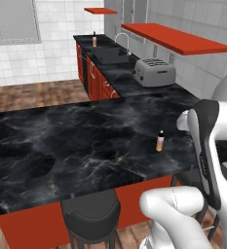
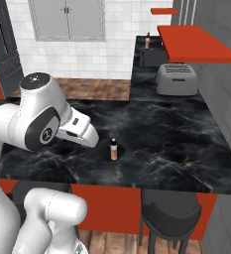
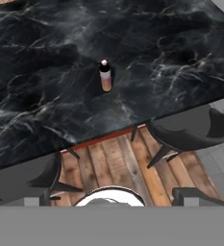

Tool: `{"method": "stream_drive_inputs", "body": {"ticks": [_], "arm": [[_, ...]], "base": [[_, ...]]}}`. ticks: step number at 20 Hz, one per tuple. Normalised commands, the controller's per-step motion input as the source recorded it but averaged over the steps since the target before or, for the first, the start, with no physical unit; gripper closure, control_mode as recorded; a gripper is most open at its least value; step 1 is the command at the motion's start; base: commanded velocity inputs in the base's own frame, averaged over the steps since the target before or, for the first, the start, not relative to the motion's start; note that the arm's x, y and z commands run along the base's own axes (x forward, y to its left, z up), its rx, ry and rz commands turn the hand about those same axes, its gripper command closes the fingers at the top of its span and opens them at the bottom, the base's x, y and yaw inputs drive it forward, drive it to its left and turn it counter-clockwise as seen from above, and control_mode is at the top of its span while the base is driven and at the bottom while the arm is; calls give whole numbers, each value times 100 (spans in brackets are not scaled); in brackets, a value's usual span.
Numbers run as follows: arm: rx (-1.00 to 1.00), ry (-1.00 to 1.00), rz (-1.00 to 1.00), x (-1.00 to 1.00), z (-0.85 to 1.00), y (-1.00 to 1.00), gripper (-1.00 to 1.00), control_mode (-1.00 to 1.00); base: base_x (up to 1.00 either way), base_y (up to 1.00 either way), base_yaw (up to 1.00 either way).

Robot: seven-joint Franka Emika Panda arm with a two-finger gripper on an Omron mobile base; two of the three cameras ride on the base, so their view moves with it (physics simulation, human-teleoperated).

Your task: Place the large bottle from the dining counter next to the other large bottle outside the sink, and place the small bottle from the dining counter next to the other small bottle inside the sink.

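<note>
While the tool (image 3: 111,211) hangs high above the counter's near edge with its jaws spread as wide as they go and nothing between them, the step in hand looks like a reach for the bottle (image 3: 105,76). It stands upright and alone on the black marble counter (image 1: 61,146), not far in from the stool-side edge. To grasp it well, bring the tool down and forward over it, centre the fingers on its body below the cap, and close gently so it does not tip. Open marble lies all around it. Stools (image 3: 190,132) stand below the edge. Farther off sit the toaster (image 1: 154,71), the sink (image 1: 110,53) and another bottle (image 1: 94,40) beside it.
</note>
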Motion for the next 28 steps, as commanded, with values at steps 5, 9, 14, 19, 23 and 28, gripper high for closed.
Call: {"method": "stream_drive_inputs", "body": {"ticks": [5,9,14,19,23,28], "arm": [[0,-3,3,30,-6,-1,-100,-100],[0,-4,4,28,-7,-2,-100,-100],[0,-6,4,17,-13,0,-100,-100],[0,-6,4,4,-17,-2,-100,-100],[0,1,1,9,-16,-2,-100,-100],[0,2,0,17,-16,0,-100,-100]], "base": [[0,0,0],[0,0,0],[0,0,0],[0,0,0],[0,0,0],[0,0,0]]}}
